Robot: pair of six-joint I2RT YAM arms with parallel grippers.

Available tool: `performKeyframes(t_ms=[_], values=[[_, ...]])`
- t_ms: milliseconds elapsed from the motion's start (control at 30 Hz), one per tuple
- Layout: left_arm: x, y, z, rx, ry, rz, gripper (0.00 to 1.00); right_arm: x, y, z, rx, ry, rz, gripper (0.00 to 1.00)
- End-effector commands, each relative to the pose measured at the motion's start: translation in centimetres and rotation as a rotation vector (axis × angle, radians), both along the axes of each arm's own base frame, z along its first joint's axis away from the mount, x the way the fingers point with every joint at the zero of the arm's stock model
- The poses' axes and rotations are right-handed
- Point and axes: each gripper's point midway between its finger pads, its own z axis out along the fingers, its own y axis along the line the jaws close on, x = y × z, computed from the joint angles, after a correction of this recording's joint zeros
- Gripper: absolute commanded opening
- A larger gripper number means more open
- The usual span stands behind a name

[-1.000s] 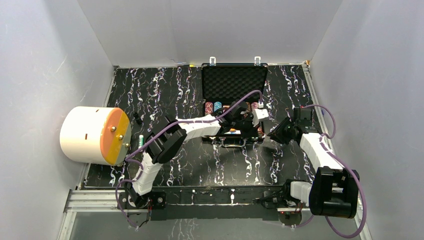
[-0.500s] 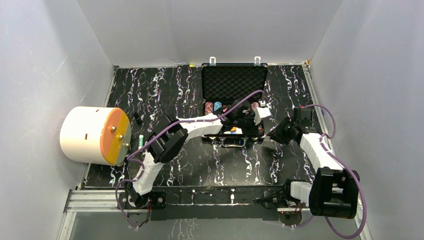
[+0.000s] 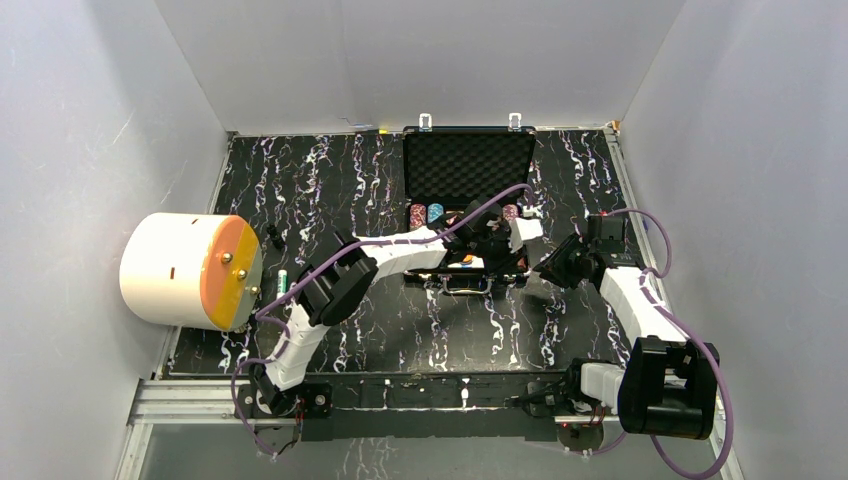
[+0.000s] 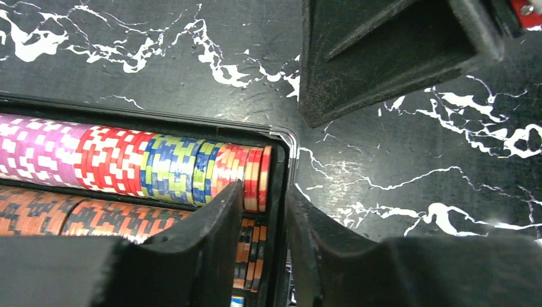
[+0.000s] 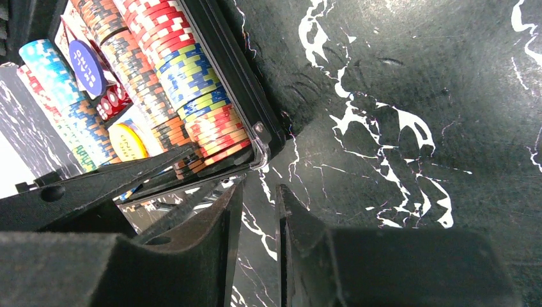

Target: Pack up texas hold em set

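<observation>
The black, white-veined counter (image 3: 300,180) fills the floor of the white-walled cell. On its left edge a big white drum with an orange face (image 3: 180,268) lies on its side.

At the far middle stands the black briefcase (image 3: 467,165), open, its lid upright against the back wall and lined with egg-crate foam. Its base lies flat on the counter towards the arms and holds the poker chips (image 4: 128,163), packed on edge in long rows. The row nearest the case's long wall runs purple, red-and-white, green-and-blue, then orange-red to the end wall. The next row is orange-and-black, and further rows of blue and mixed colours show in the right wrist view.

The left pincer (image 4: 263,190) hangs over the right end of the base. Its fingers are slightly apart, one over the chips and the other outside, with the end wall between them. The right pincer (image 5: 259,187) is low over the bare counter just beside the same corner, fingers a little apart with nothing between them.

Among the chips rest a round blue button (image 5: 86,59) and a yellow one (image 5: 128,142).

A small green-and-white cylinder (image 3: 283,280) lies just beside the drum's face.
</observation>
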Motion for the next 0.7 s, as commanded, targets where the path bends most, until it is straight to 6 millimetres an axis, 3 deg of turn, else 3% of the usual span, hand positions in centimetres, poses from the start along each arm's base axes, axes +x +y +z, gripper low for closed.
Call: performKeyframes(t_ms=[0,200,367,467,667], values=[[0.4,-0.1,1.6,-0.011,-0.022,-0.015,0.34,0.4,0.1,0.8,0.003,-0.048,0.011,0.34],[0.3,-0.2,5.0,-0.083,-0.025,-0.01,0.37,1.4,1.2,2.2,0.039,-0.127,0.097,0.35],[1.7,0.9,9.3,-0.183,-0.006,0.075,0.41,2.5,2.2,3.7,0.07,-0.181,0.186,0.35],[3.5,3.5,11.9,-0.236,0.014,0.198,0.48,3.3,2.1,4.5,0.055,-0.205,0.194,0.36],[5.7,11.8,15.5,-0.338,0.086,0.483,0.72,4.4,2.1,5.7,0.048,-0.238,0.21,0.41]])
